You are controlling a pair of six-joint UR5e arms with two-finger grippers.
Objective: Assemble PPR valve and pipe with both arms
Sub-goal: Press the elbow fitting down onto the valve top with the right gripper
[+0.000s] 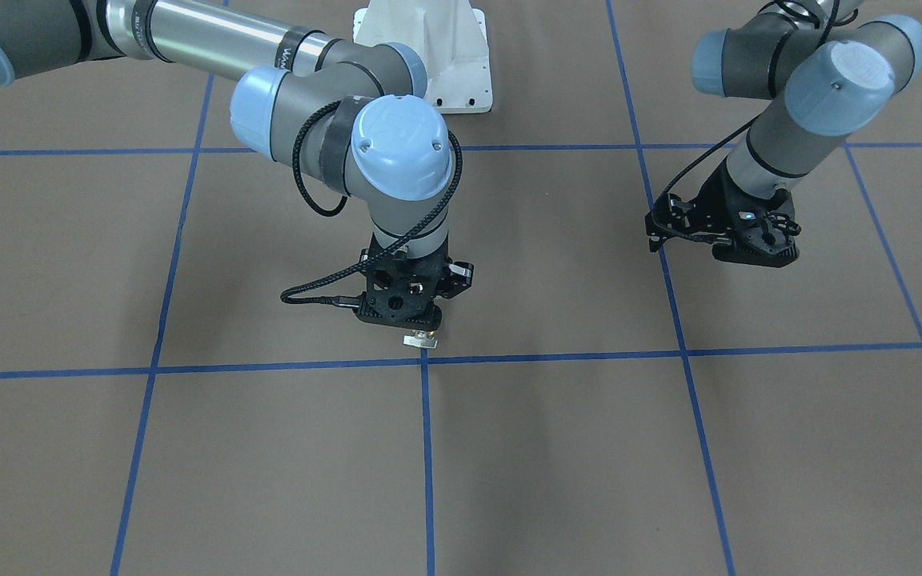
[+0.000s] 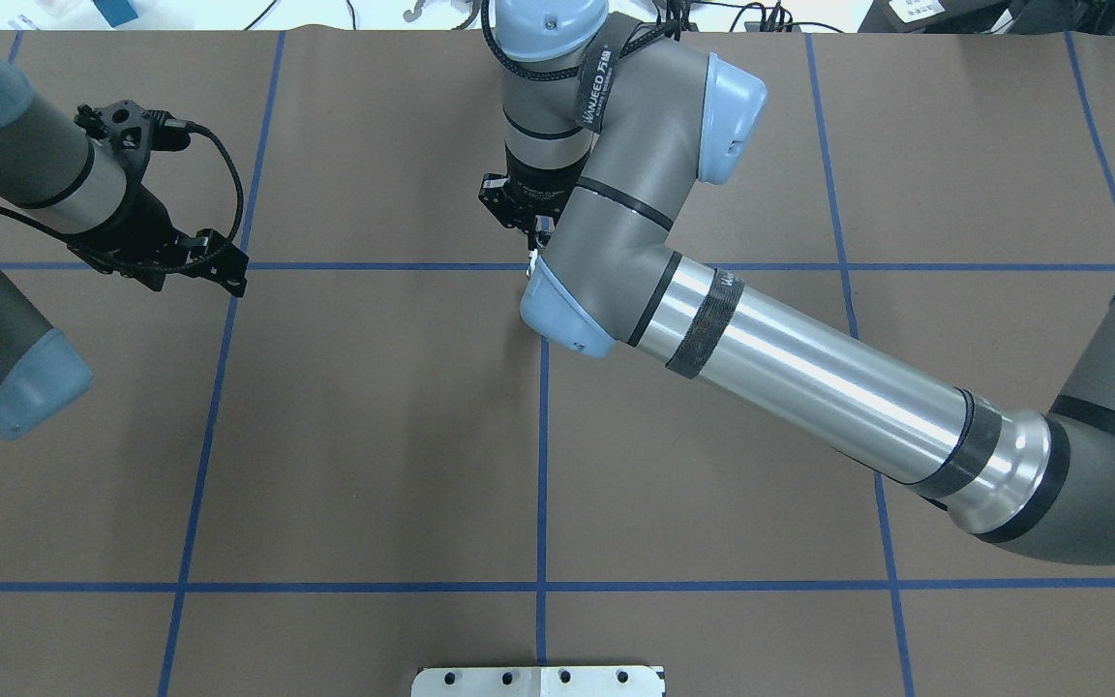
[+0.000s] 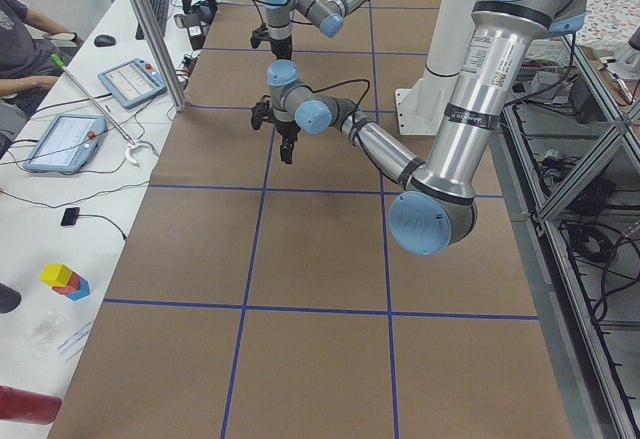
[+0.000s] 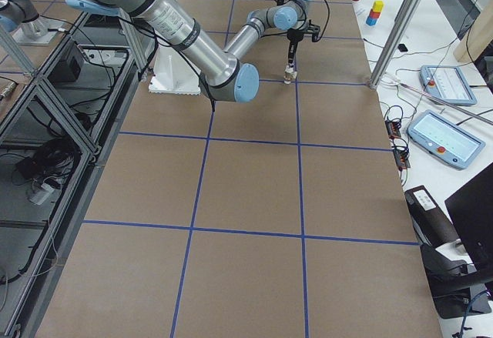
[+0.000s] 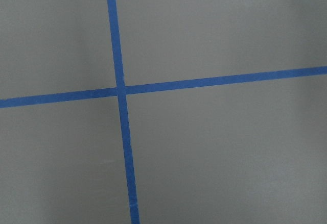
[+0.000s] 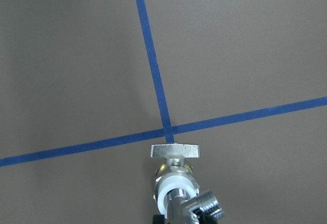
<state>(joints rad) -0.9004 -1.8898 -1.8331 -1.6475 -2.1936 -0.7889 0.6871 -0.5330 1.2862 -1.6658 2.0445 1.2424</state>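
Two parts joined; we are pinching pipe (image 6: 185, 209) in right gripper (image 1: 422, 326), valve (image 6: 174, 173) hanging near table (image 1: 509, 448), likely for set-down; left gripper (image 1: 753, 246) aside, opening unclear.

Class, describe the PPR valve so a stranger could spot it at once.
Find the blue tape crossing mid-table, where the right gripper reaches down. The PPR valve pokes out below it: brass middle, white collar, flat pale tab, unlike the all-chrome pipe joined to it.
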